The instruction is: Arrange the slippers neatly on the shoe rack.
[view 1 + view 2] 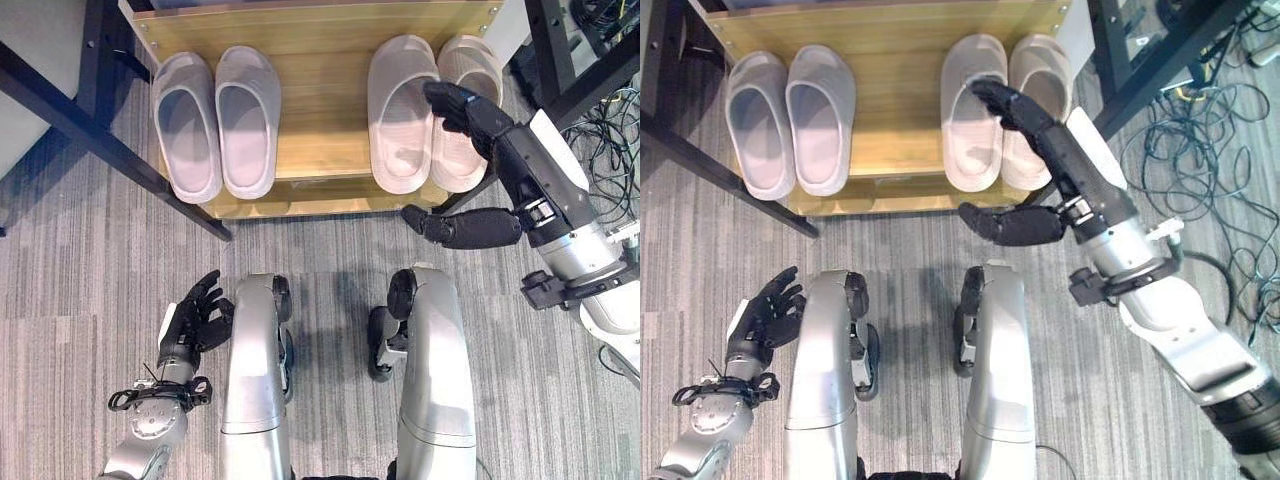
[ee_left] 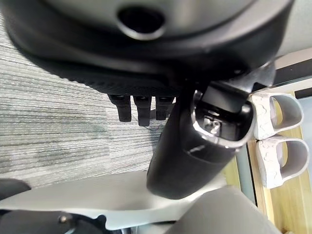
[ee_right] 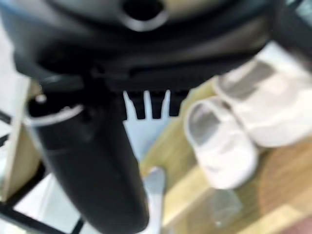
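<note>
No text, labels or numbers can be read — none anywhere.

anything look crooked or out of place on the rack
Nothing stands out. The grey slippers and the beige slippers each lie side by side on the shoe rack, toes pointing the same way. The right hand hovers over the beige pair.

Light fell evenly and fairly brightly from overhead in the head views. The wooden shoe rack [image 1: 320,40] and the carpet [image 1: 80,270] were clearly lit and sharp, with soft shadows lying under the rack's front edge. The grey slippers [image 1: 215,120] and the pale slippers [image 1: 420,110] showed gentle shading inside their straps and no harsh glare. The left wrist view was crisp on the carpet, with a bright glint on the metal beside the left hand [image 2: 141,105]. The right wrist view was blurred throughout; the right hand [image 3: 146,105] and the slippers past it looked smeared, and a pale washed-out patch lay behind the fingers [image 3: 157,108].
</note>
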Tool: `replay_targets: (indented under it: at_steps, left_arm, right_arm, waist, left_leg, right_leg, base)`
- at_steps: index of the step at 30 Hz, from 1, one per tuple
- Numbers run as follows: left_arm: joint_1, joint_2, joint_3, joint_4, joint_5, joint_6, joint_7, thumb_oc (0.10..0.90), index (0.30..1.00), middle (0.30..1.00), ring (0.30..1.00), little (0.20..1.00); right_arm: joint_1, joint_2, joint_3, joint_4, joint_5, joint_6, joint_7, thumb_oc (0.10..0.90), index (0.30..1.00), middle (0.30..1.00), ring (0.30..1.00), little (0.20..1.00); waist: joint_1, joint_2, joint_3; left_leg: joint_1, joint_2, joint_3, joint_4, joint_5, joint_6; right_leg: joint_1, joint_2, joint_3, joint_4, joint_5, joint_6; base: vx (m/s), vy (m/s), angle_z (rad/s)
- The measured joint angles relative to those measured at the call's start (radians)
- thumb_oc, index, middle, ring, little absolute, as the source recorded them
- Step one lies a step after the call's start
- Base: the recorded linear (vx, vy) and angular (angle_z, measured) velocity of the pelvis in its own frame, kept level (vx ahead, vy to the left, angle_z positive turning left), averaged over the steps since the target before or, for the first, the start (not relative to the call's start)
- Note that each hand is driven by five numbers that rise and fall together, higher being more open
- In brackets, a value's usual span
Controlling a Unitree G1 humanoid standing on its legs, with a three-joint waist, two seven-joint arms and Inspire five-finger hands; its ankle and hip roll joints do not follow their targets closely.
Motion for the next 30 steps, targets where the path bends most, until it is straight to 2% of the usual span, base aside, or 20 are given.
replay_targets:
  at_steps: [11,20,26,30]
  left_arm:
    - [0.020,0.007,0.028,-0.005,0.000,-0.003,-0.006,0.800,0.900,0.900,0.900,0.900]
    - [0.047,0.035,0.056,-0.027,0.001,-0.003,-0.007,0.800,0.900,0.900,0.900,0.900]
    - [0.051,0.063,0.054,-0.035,0.001,-0.003,-0.007,0.800,0.900,0.900,0.900,0.900]
    - [0.039,0.092,0.041,-0.037,0.000,-0.003,-0.008,0.800,0.900,0.900,0.900,0.900]
  right_arm:
    - [0.250,-0.006,-0.141,0.026,-0.039,-0.008,0.025,0.800,0.900,0.900,0.900,0.900]
    - [0.460,-0.025,-0.206,0.052,-0.038,-0.010,0.090,0.800,0.900,0.900,0.900,0.900]
    - [0.530,-0.059,-0.168,0.130,-0.039,0.008,0.157,0.800,0.900,0.900,0.900,0.900]
    - [0.473,-0.075,-0.070,0.196,-0.066,0.033,0.165,0.800,0.900,0.900,0.900,0.900]
  waist:
    - [-0.021,-0.013,0.001]
    - [-0.043,-0.031,0.002]
    - [-0.049,-0.033,0.001]
    - [-0.043,-0.034,0.001]
  left_leg:
    - [-0.003,0.001,0.000,0.004,-0.005,0.000]
    - [-0.011,0.001,0.004,0.006,-0.006,0.000]
    - [-0.014,0.002,0.003,0.011,-0.005,-0.003]
    - [-0.016,0.004,0.002,0.012,-0.006,0.000]
  right_leg:
    - [-0.007,-0.001,0.000,0.002,0.001,0.002]
    - [-0.018,-0.008,0.004,0.003,0.004,0.007]
    - [-0.022,-0.014,0.003,0.004,0.006,0.010]
    - [-0.023,-0.014,0.002,0.005,0.006,0.010]
  base:
    - [0.00,0.001,0.00]
    - [0.00,0.000,0.00]
    - [0.00,0.000,0.00]
    - [0.00,0.000,0.00]
